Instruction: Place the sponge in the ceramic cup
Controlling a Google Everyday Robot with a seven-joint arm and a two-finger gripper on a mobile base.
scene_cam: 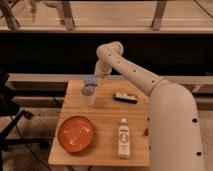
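Note:
The ceramic cup (89,96) stands upright near the back left of the wooden table (106,117). The light-blue sponge (90,81) sits right above the cup's mouth, at the tip of the arm. My gripper (93,80) is directly over the cup at the sponge; the white arm reaches in from the right and bends down to it. Whether the sponge rests on the cup's rim or hangs just above it I cannot tell.
An orange plate (76,133) lies at the front left of the table. A white bottle (123,138) lies flat at the front right. A flat black-and-white block (125,97) rests at the back right. A dark chair (9,112) stands to the left.

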